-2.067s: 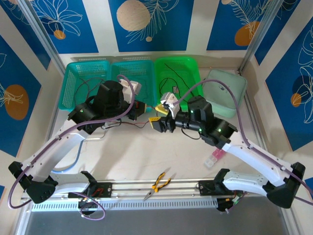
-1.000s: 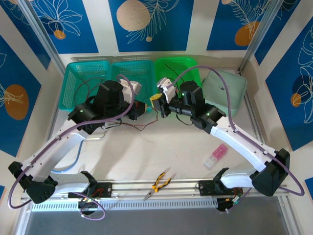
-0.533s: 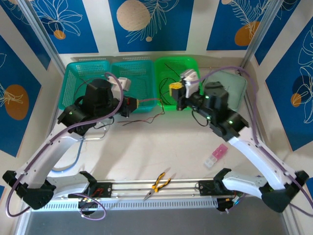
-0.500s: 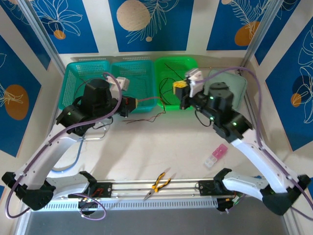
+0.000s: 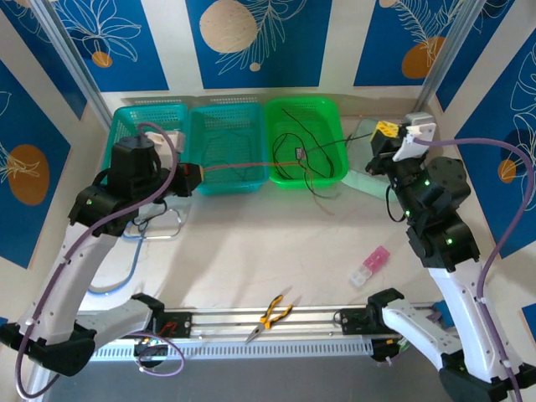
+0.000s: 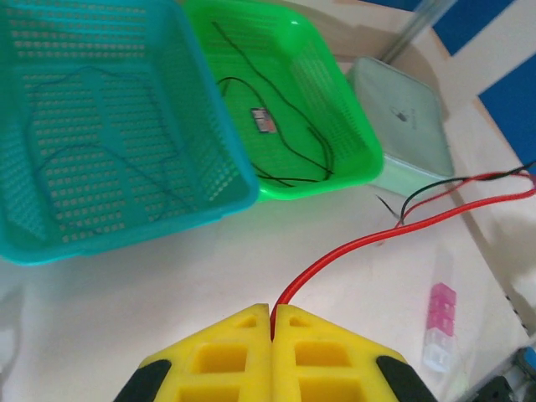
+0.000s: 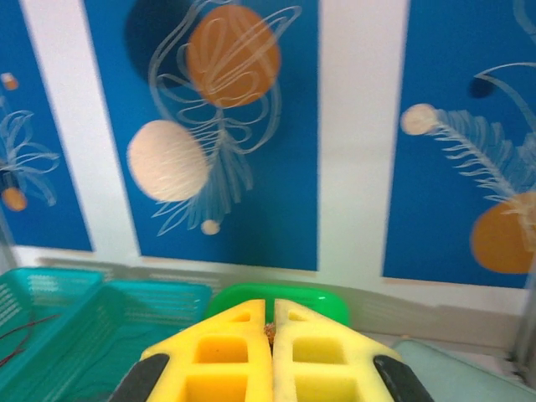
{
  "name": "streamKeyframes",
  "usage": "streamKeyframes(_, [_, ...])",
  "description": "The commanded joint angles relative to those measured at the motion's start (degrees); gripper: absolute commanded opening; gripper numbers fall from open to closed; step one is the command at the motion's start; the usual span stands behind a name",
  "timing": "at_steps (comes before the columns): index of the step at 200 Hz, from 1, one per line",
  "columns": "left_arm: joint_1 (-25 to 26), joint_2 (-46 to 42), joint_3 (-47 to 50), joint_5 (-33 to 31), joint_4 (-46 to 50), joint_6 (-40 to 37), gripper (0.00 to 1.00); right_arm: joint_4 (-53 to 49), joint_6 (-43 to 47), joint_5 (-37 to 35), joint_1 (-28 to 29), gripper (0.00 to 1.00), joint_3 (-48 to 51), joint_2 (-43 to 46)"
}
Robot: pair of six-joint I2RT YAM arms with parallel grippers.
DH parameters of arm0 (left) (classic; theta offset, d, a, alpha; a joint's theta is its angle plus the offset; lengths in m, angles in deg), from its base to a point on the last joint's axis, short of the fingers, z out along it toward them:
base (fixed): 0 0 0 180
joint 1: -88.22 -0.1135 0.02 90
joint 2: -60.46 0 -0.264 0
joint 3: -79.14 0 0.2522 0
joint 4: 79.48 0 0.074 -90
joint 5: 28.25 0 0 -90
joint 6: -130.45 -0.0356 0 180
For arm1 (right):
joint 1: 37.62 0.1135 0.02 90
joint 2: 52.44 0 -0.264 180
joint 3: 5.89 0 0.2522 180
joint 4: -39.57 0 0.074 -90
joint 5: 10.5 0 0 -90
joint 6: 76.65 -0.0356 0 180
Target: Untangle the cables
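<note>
A thin red cable [image 5: 239, 167] hangs stretched in a nearly straight line above the baskets, pinched at one end between the closed yellow fingers of the left hand [image 6: 272, 316]. Its far end hangs free, and a black cable runs to the right hand [image 5: 383, 131], whose fingers are also pressed shut. The right wrist view shows only a reddish speck in the seam; that grip appears to be on the black cable but is not certain.

Another black cable [image 6: 289, 107] lies looped inside the bright green plastic basket [image 6: 347, 109], apart from the red one. Holding the two hands wide apart looks meant to pull the red strand free of the rest.

The red line passes over the middle teal mesh basket [image 5: 228, 186] and bends back over the green one. The right hand sits close to the corner post, leaving little room to spread further. The bare tabletop [image 5: 251, 243] in front is open, apart from the yellow-handled pliers [image 5: 272, 314] and a small pink-and-clear plastic case [image 5: 369, 266].
</note>
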Motion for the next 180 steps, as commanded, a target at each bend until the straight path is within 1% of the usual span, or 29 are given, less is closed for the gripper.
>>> streamKeyframes(1, [-2.6, -2.3, 1.9, -4.8, 5.3, -1.2, 0.0, 1.5, -0.2, -3.7, -3.2, 0.0, -0.2, 1.5])
streamKeyframes(17, [-4.3, -4.3, 6.2, -7.9, 5.2, -0.3, 0.0, 2.5, 0.0, -3.5, -6.0, 0.0, -0.7, 1.8])
streamKeyframes(33, [-5.8, -6.6, 12.3, -7.5, 2.9, 1.3, 0.0, 3.4, -0.1, -2.3, -8.6, 0.0, -1.8, 1.6])
streamKeyframes(47, [-6.6, -8.4, 16.7, -8.9, 2.3, 2.3, 0.0, 3.7, 0.4, -1.8, -10.4, 0.0, -3.1, 1.4])
streamKeyframes(78, [-10.4, -12.7, 22.8, -12.8, 1.8, 3.4, 0.0, 5.9, 3.0, -2.5, -14.2, 0.0, -5.4, 1.5])
streamKeyframes(111, [-14.2, -15.9, 26.3, -13.8, 1.4, 4.0, 0.0, 7.6, 2.9, -1.9, -18.7, 0.0, -7.0, 2.0])
streamKeyframes(133, [-15.5, -16.3, 27.3, -12.4, 1.3, 4.6, 0.0, 8.6, 2.5, -1.9, -20.2, 0.0, -7.1, 2.5])
streamKeyframes(152, [-16.5, -16.3, 27.3, -12.9, 1.9, 4.1, 0.0, 10.9, 3.8, -3.4, -21.1, 0.0, -6.7, 3.2])
streamKeyframes(167, [-17.9, -16.5, 27.2, -10.9, 2.4, 3.4, 0.0, 13.1, 5.5, -4.2, -22.3, 0.0, -6.8, 3.5])
streamKeyframes(180, [-18.8, -16.7, 27.2, -9.7, 3.1, 3.1, 0.0, 14.4, 6.5, -3.2, -23.6, 0.0, -7.3, 3.8])
